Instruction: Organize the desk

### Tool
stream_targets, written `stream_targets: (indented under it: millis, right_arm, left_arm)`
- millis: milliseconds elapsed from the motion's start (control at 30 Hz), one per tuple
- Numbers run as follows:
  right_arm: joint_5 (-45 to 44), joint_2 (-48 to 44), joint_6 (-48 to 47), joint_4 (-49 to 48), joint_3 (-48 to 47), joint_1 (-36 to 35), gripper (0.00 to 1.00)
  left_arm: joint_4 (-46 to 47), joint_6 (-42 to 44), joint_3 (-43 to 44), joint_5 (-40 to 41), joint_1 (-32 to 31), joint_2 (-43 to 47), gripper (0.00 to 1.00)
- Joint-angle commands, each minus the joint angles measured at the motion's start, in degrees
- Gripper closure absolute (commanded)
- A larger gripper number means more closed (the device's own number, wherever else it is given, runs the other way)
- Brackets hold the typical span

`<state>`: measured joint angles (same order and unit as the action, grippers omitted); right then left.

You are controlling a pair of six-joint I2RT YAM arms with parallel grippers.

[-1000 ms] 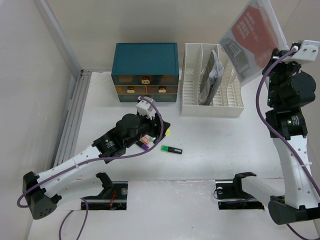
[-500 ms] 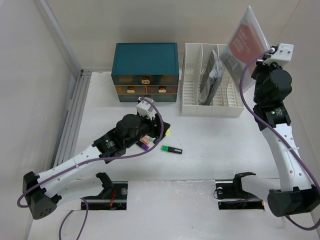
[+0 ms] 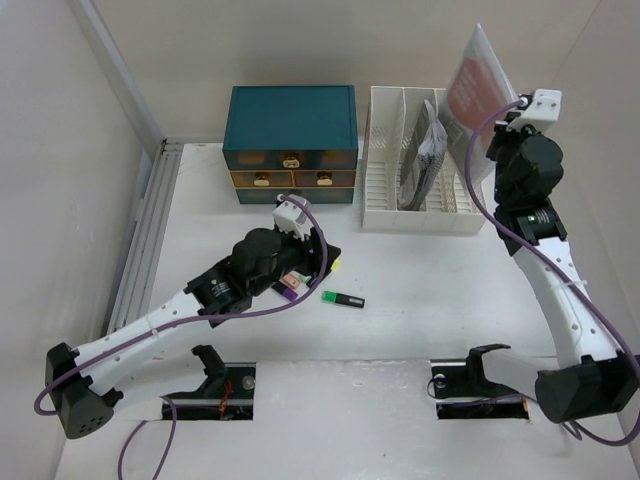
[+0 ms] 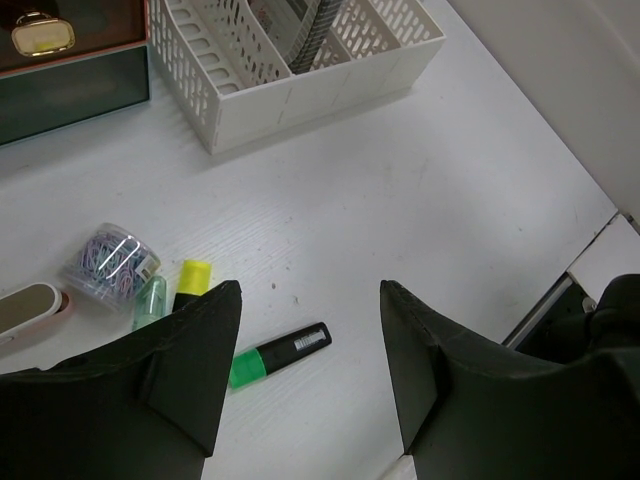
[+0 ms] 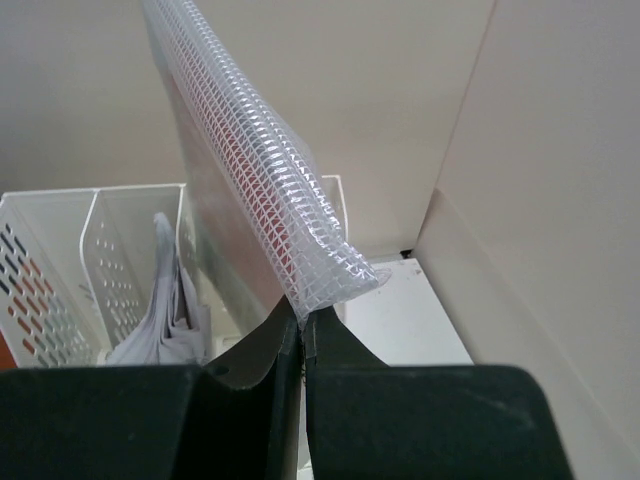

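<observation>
White counter (image 3: 450,290) spans mid-frame. Left claw (image 4: 310,292) spread above a green highlighter (image 4: 278,355), label illegible. Right claw (image 5: 302,322), upper right, pinches a mesh pouch (image 5: 262,190); its red print is unreadable.

left arm (image 3: 170,315) reaches low and forward, left gripper (image 4: 308,300) pointing forward, jaws apart. right arm (image 3: 560,290) stands tall, right gripper (image 5: 302,322) raised high, pinched tight on a mesh pouch (image 5: 265,190).

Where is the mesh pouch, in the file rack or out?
Out. The right hand pinches the mesh pouch by its near edge, raised over the file rack, not in a slot.
</observation>
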<state>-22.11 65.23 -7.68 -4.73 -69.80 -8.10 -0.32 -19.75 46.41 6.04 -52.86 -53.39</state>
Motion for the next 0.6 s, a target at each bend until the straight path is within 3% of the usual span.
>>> stream_targets:
  millis: [0, 567]
  right_arm:
    - [0.4, 0.25, 0.57, -6.52, -0.25, -1.66, 1.0]
    - [-1.36, 6.66, 0.56, -6.52, -0.25, -5.09, 1.0]
  left_arm:
    - [1.28, -0.12, 0.26, -0.86, 0.13, 1.79, 0.45]
    - [1.28, -0.12, 0.26, -0.86, 0.13, 3.46, 0.45]
